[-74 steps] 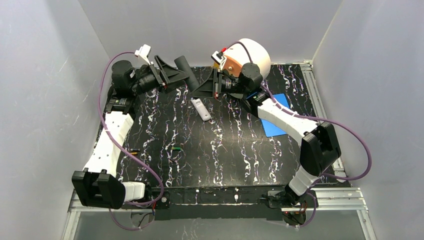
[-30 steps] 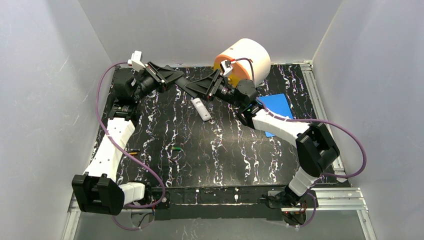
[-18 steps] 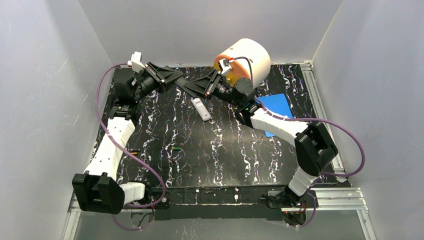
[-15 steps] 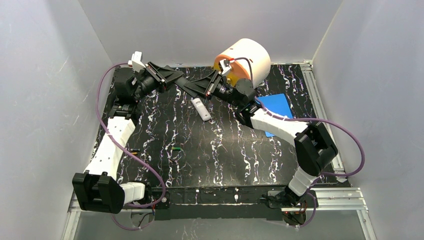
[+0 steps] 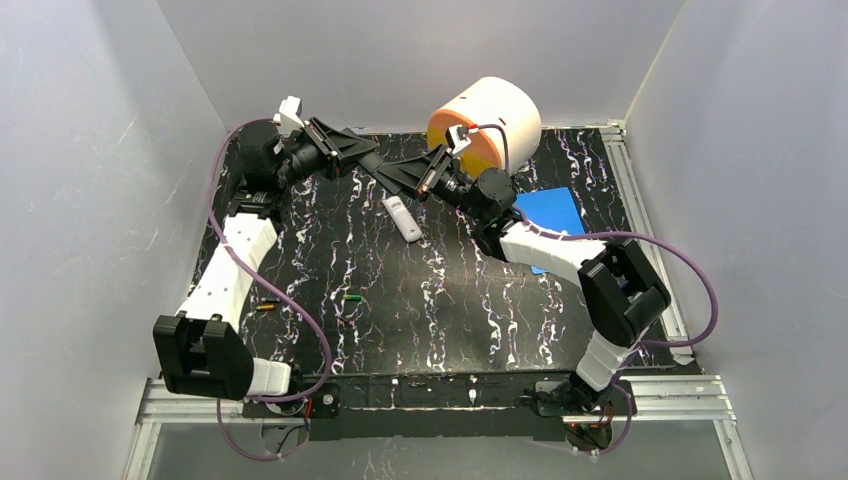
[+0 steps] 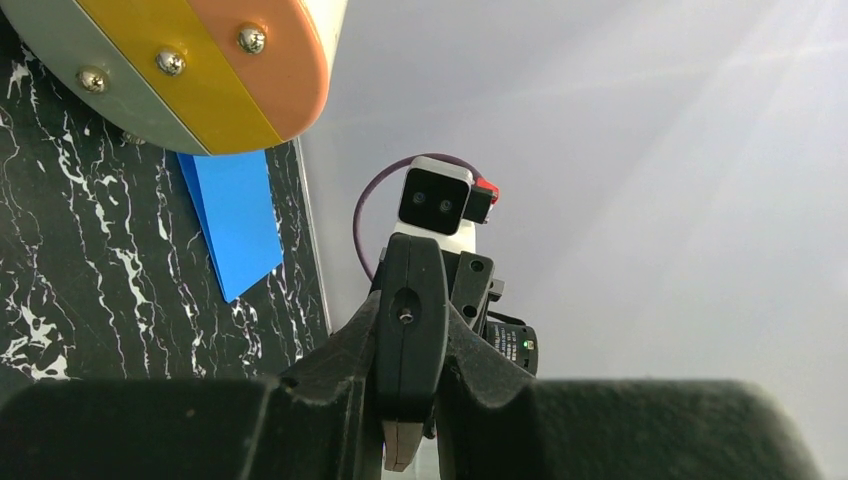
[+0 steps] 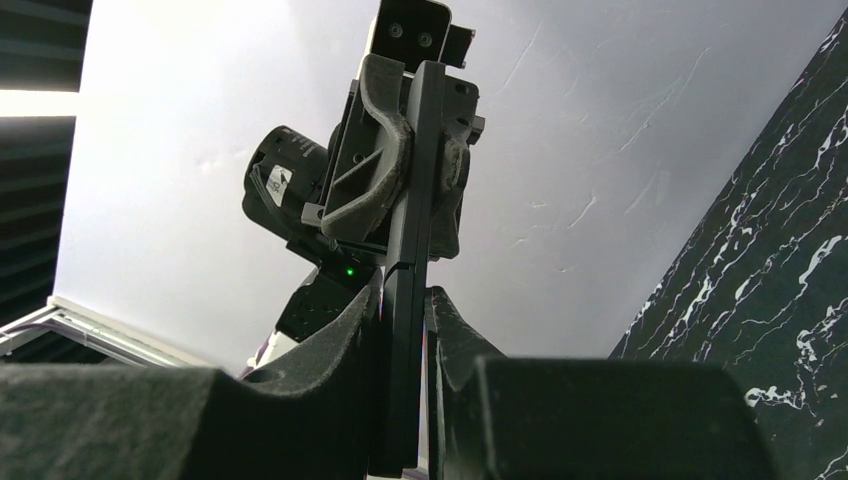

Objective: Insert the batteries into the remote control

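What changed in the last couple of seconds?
The left tool shut on the free end of the flat black remote control gripped by the right tool, so both now hold it above the table. The right arm shifted slightly and turned its tool. Unmoved: the slim white remote control, small green battery, small orange battery, blue sheet, orange-and-white drum.

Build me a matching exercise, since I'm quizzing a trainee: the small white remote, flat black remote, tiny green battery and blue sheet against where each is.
1 small white remote
2 flat black remote
3 tiny green battery
4 blue sheet

A clamped between left gripper and right gripper
B on the table close by those grippers
C partly under the right arm
D nearest the table's near edge

Pairs: 1-B; 2-A; 3-D; 4-C
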Available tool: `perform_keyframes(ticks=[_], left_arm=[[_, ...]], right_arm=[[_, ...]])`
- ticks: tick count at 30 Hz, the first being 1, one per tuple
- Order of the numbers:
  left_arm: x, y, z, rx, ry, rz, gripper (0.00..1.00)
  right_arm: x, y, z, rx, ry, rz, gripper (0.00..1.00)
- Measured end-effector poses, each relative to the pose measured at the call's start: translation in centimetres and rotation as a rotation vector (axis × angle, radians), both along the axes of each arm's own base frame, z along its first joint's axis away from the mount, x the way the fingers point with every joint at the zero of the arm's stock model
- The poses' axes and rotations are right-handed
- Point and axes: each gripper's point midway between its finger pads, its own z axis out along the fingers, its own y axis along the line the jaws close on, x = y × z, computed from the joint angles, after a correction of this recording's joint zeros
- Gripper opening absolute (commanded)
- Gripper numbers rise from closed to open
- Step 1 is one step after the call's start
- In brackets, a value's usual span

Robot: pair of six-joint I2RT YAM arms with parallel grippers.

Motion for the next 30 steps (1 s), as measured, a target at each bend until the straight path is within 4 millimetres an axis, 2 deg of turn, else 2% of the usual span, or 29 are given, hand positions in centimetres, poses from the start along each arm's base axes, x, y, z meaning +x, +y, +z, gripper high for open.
perform_keyframes(ticks=[10, 16, 20, 23, 30], left_arm=[[-0.1, -0.1, -0.3, -0.007, 0.016, -0.026, 0.0], [1.2, 0.3, -2.1, -0.02, 0.08, -0.027, 0.0], [2.2, 1.2, -2.9, -0.025, 0.105, 0.002, 0.0], [2.3, 1.3, -3.0, -0.025, 0.109, 0.005, 0.0], [2.5, 1.5, -2.7, -0.022, 0.087, 0.01, 0.0]], right_arm=[[0.3, -0.1, -0.4, -0.004, 0.017, 0.02, 0.24], [1.5, 0.3, -1.8, -0.111, 0.09, 0.026, 0.38], [2.2, 0.1, -3.0, -0.175, 0.123, 0.026, 0.42], [2.3, 0.1, -3.3, -0.19, 0.139, 0.031, 0.47], [2.6, 0.6, -3.8, -0.204, 0.18, 0.057, 0.64]])
